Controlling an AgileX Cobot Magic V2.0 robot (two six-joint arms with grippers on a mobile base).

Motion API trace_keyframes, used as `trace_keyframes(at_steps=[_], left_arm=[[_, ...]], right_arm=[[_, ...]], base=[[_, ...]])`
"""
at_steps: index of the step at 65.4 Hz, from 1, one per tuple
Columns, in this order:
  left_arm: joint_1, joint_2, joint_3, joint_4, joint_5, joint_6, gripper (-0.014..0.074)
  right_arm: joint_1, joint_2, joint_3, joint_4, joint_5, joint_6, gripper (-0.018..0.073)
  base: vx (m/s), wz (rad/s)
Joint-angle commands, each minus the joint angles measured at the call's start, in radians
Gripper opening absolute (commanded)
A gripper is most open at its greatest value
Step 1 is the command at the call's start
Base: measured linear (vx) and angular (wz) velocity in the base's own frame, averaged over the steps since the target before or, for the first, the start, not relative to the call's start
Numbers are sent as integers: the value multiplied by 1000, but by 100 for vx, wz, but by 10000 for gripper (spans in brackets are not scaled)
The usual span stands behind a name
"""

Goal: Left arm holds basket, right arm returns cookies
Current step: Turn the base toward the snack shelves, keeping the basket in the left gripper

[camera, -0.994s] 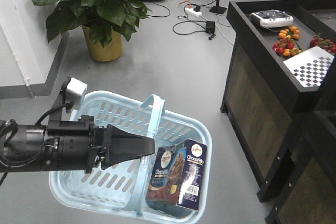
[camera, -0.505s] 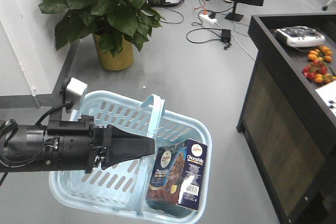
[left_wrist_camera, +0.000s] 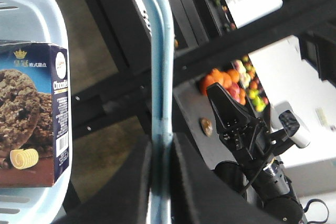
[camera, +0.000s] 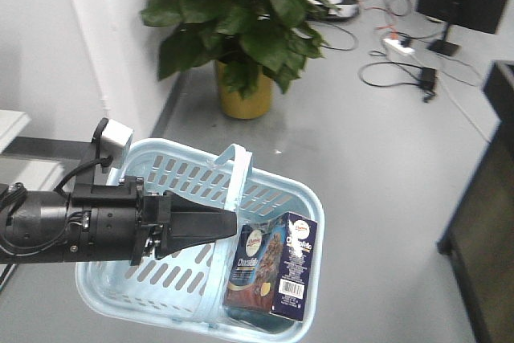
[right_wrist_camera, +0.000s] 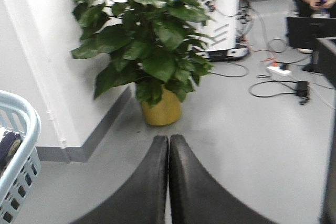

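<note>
Cookies [camera: 273, 267] are standing on end inside the basket [camera: 181, 173], in the near corner on the right side of the handle [camera: 238, 170], so nothing's been returned yet. The left gripper [camera: 229, 222] has its fingers [left_wrist_camera: 134, 182] clamped tight on that arched handle, about mid-span. That makes sense, since a centre grab should let the basket hang fairly level above the floor [camera: 361, 166] even with the weight all on one side. The right gripper [right_wrist_camera: 168, 142] is off beside the basket, fingers pressed together with nothing in them, pointing toward the potted plant [camera: 249, 14]. Probably just tucked out of the way for now. To get the box out, it'd likely have to open up and drop in from above, staying clear of the handle running right beside it.
</note>
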Motion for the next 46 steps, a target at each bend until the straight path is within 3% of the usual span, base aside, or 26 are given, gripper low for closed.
trace_keyframes(at_steps=[1,46], left_arm=[[-5,-32,-30,-118,57,19,-8],[-5,-32,-30,-118,57,19,-8]], right_arm=[[0,-3,20,-3,-73,-2,-8],[0,-3,20,-3,-73,-2,-8]], base=[[20,54],[16,62]])
